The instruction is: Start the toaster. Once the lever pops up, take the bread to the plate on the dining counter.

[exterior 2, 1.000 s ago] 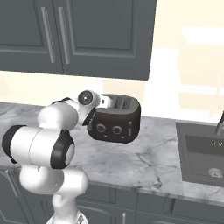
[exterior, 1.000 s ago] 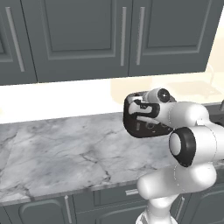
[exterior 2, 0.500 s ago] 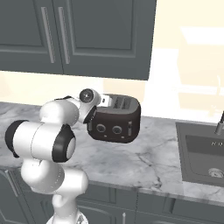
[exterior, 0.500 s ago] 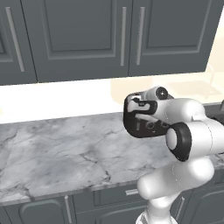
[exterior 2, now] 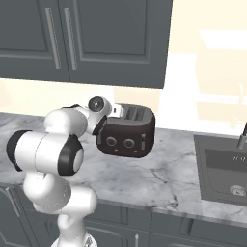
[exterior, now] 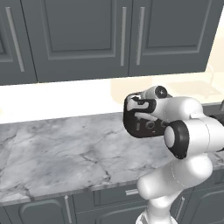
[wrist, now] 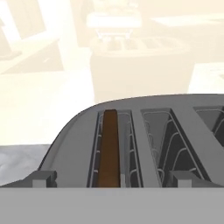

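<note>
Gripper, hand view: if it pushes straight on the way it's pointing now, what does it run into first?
Most likely the toaster top: the open gripper straddles the slot holding the bread, so the slice's upper edge or the slot rims come first. Depth is hard to judge here.

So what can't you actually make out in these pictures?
- Toaster lever: hidden behind the arm in both base views.
- Bread: in the hand view just its top edge shows; the slot hides the rest.
- Hand: its fingertips are lost against the dark toaster in the left base view.
</note>
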